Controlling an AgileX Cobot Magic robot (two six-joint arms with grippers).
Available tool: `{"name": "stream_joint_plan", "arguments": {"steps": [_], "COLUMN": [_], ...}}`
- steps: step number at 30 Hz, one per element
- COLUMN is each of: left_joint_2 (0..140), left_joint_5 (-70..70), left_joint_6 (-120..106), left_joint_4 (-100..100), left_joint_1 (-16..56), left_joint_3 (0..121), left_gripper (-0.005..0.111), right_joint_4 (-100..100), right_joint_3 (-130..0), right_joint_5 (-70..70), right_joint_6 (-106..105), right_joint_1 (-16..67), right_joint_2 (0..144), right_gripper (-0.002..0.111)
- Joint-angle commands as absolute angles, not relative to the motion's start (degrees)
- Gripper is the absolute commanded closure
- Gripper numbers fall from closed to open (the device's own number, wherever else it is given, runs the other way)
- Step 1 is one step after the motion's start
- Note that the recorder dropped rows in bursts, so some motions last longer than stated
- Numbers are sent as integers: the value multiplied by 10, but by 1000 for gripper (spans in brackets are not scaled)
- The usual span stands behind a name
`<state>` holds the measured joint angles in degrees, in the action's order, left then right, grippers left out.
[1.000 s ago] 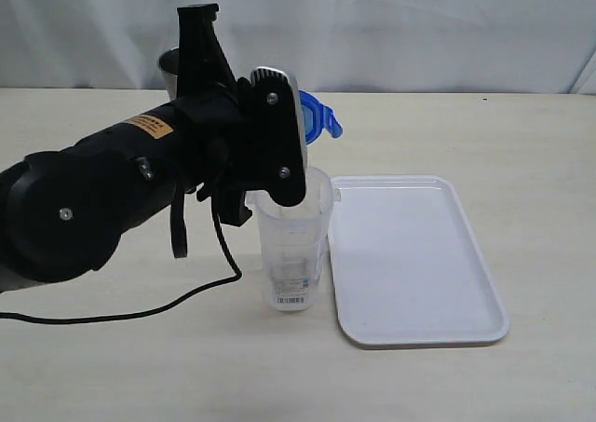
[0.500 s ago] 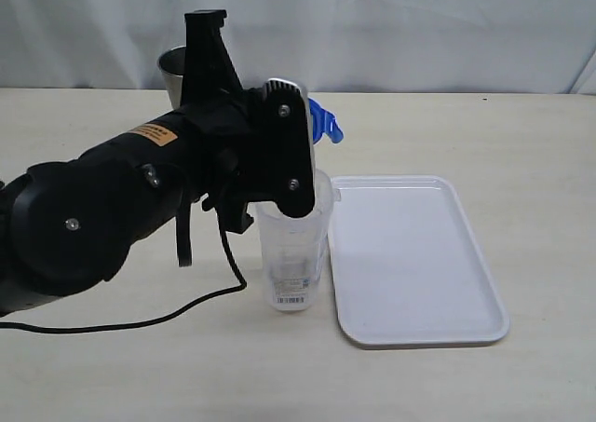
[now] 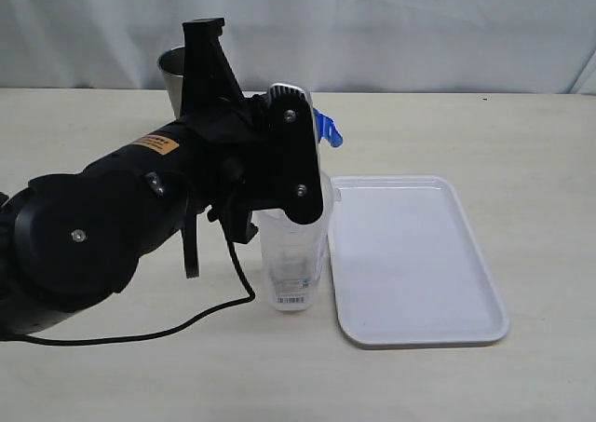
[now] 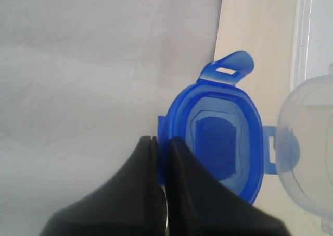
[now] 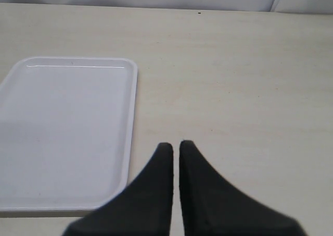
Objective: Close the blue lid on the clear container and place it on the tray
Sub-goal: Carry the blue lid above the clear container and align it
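Pinching one edge of the small octagonal blue plastic lid (image 4: pixel 221 142), the left gripper (image 4: pixel 160 140) has its black fingers clamped tight on the rim. It holds the lid up in the air, just above the mouth of the tall clear plastic container (image 3: pixel 294 254). From the exterior view most of the lid is hidden behind the gripper's body, with only a blue flap poking out on the side of the container nearest the flat white rectangular tray (image 3: pixel 424 254). The lid appears turned up on edge rather than lying flat over the opening, and it is not seated on the rim. The container stands upright and uncovered on the pale wooden table (image 3: pixel 521 133), with a barcode label near its base, and just beside the tray rather than on it. A steel tumbler (image 3: pixel 170 68) stands well behind the container. The right gripper (image 5: pixel 176 145) hangs well above the table on the tray's far side from the container, its fingers pressed together on nothing.
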<state>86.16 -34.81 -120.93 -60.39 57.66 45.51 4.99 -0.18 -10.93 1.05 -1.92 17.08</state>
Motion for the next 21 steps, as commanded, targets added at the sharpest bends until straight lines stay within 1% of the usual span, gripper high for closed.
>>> {"name": "stream_joint_plan", "arguments": {"steps": [1,21], "left_joint_2": [856,856], "left_joint_5": [-357,-331], "left_joint_6": [-1226,-1226], "left_joint_4": [-611,-576], "left_joint_1": [580,580], "left_joint_3": [454,454], "left_gripper": [107,107], "right_joint_4": [50,50], "right_joint_3": [0,0], "right_joint_5": [-102,-102], "right_joint_6": [8,8], "right_joint_1": [-18,-18], "right_joint_2": [172,172], "right_gripper": [104,104]}}
